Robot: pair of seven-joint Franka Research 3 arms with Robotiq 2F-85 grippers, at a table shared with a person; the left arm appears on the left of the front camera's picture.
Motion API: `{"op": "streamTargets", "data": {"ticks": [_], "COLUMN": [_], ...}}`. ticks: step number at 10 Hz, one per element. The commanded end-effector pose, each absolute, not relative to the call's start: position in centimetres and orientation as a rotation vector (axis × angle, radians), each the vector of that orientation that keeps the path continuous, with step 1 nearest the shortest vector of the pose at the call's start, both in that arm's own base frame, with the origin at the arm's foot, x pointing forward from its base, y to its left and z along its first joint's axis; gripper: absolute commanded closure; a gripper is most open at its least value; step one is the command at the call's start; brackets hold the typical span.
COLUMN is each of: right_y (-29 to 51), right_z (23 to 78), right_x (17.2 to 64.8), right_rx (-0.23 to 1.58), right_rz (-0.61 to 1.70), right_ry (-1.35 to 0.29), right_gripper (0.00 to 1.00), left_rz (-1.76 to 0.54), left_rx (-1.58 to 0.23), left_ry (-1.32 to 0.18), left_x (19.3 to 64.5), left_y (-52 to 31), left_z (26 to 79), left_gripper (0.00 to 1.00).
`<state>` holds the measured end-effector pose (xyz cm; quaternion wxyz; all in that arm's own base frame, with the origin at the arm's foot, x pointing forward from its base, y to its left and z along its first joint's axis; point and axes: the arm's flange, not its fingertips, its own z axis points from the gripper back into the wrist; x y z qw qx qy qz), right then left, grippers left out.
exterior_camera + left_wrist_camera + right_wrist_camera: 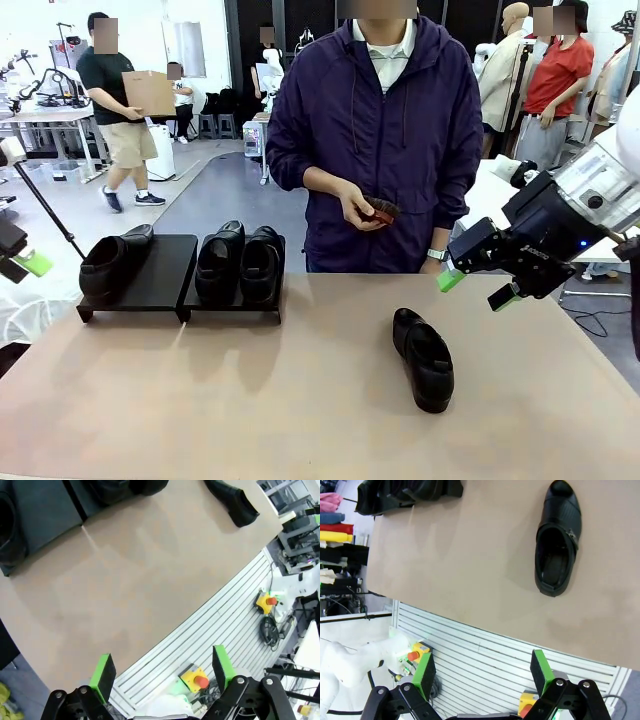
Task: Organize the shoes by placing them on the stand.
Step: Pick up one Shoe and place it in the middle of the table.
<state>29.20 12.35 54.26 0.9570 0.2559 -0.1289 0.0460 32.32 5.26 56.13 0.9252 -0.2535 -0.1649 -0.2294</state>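
Glossy rounded shoes top matte flat stand.

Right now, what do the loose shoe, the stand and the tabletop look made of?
Loose shoe: looks like black leather, or a synthetic like it; smooth with a soft sheen and highlights on the toe.
Stand: matte black flat platforms, no glare; painted metal or plastic, cannot tell which.
Tabletop: tan, smooth, dull, no grain showing; probably laminate.
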Motion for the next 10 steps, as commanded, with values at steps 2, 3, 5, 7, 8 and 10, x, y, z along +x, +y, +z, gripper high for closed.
{"op": "streamTargets", "data": {"ticks": [2,3,5,7,8,10], "right_y": [17.0,20.3,22.7,24.1,24.3,23.7], "right_z": [54.3,52.3,48.2,45.7,45.6,45.1], "right_x": [28.6,29.8,33.4,35.3,35.3,34.4], "right_rx": [0.316,0.164,0.073,0.058,0.078,0.081], "right_rz": [0.203,0.266,0.280,0.312,0.310,0.356], "right_ry": [-0.331,-0.374,-0.521,-0.489,-0.455,-0.481], "right_gripper": [0.00,0.00,0.00,0.00,0.00,0.00], "left_rz": [-0.487,-0.487,-0.487,-0.487,-0.487,-0.487], "left_rx": [-0.519,-0.519,-0.519,-0.519,-0.519,-0.519], "left_ry": [-0.336,-0.336,-0.336,-0.336,-0.336,-0.336], "left_x": [32.1,32.1,32.1,32.1,32.1,32.1], "left_y": [5.7,5.7,5.7,5.7,5.7,5.7], "left_z": [56.1,56.1,56.1,56.1,56.1,56.1], "left_gripper": [0.00,0.00,0.00,0.00,0.00,0.00]}}
